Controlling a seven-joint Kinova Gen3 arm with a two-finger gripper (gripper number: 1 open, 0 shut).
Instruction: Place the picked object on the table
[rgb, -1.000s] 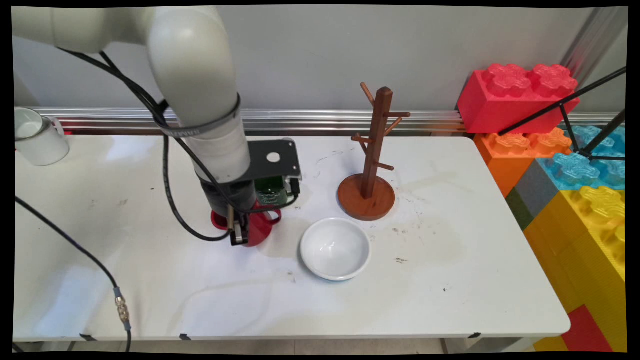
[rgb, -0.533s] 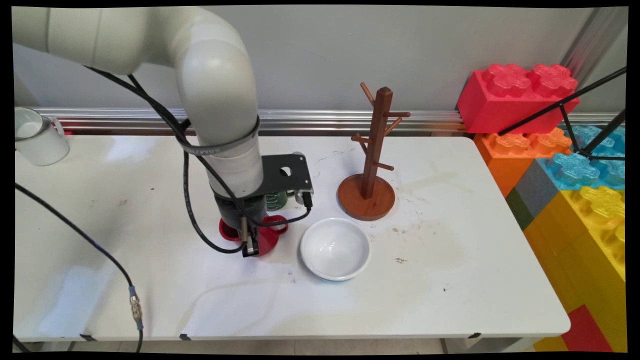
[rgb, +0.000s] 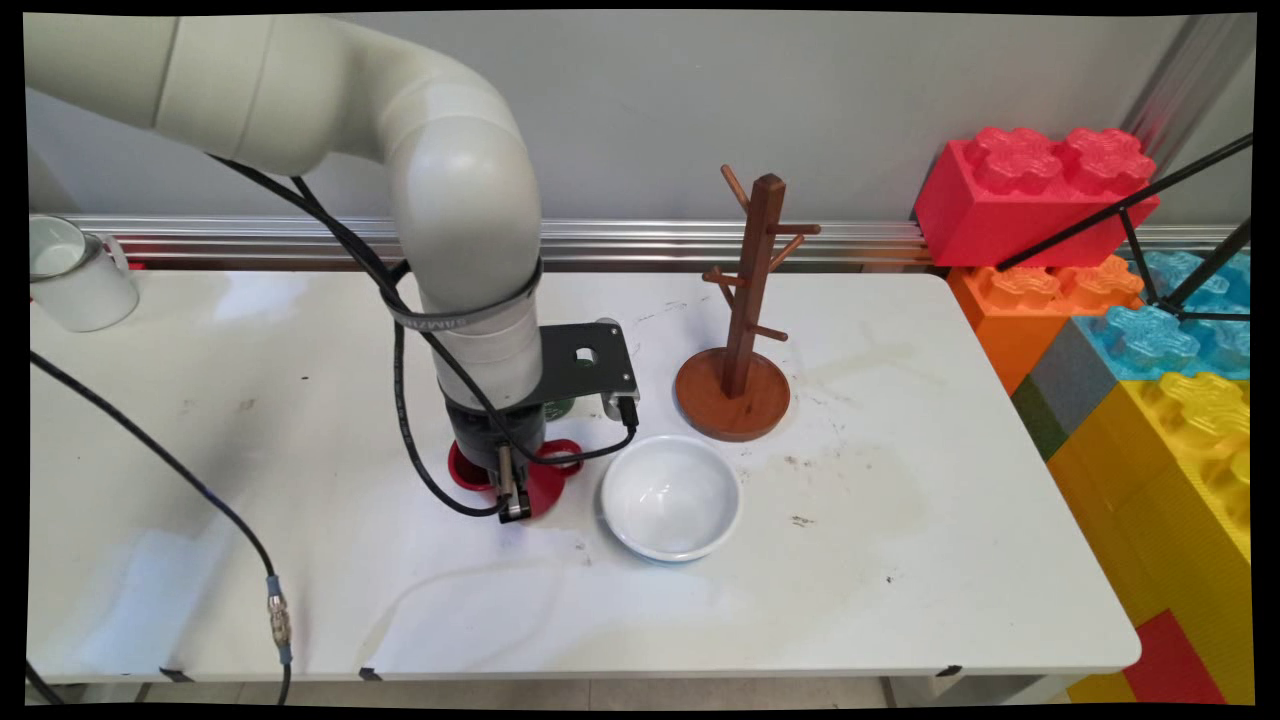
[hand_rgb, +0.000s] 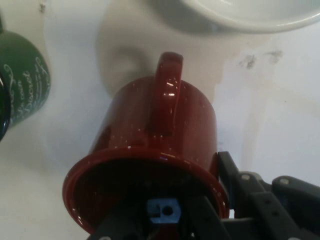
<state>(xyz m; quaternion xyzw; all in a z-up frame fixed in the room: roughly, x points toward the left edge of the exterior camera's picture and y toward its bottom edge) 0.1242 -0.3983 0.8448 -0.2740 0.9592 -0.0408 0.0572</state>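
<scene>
Red mug (hand_rgb: 160, 145): one, speckled enamel, just left of the white bowl (rgb: 671, 497); in the hand view its handle (hand_rgb: 167, 92) points at the bowl.
Axis: mug upright on the tabletop (rgb: 900, 520), mouth up, long axis vertical.
Gripper (rgb: 512, 500): straight down on the mug's near rim; one of the fingers (hand_rgb: 250, 192) outside the wall, the other inside, pinching the rim.
Count: three mugs, one bowl, one wooden mug tree (rgb: 740, 330).
Green mug (hand_rgb: 22, 85): behind the red mug, up-left of the bowl, mostly hidden by the arm in the main view.
White mug (rgb: 75, 275): far left of the bowl, at the tabletop's back edge.
Mug tree: just behind the bowl, slightly right.
</scene>
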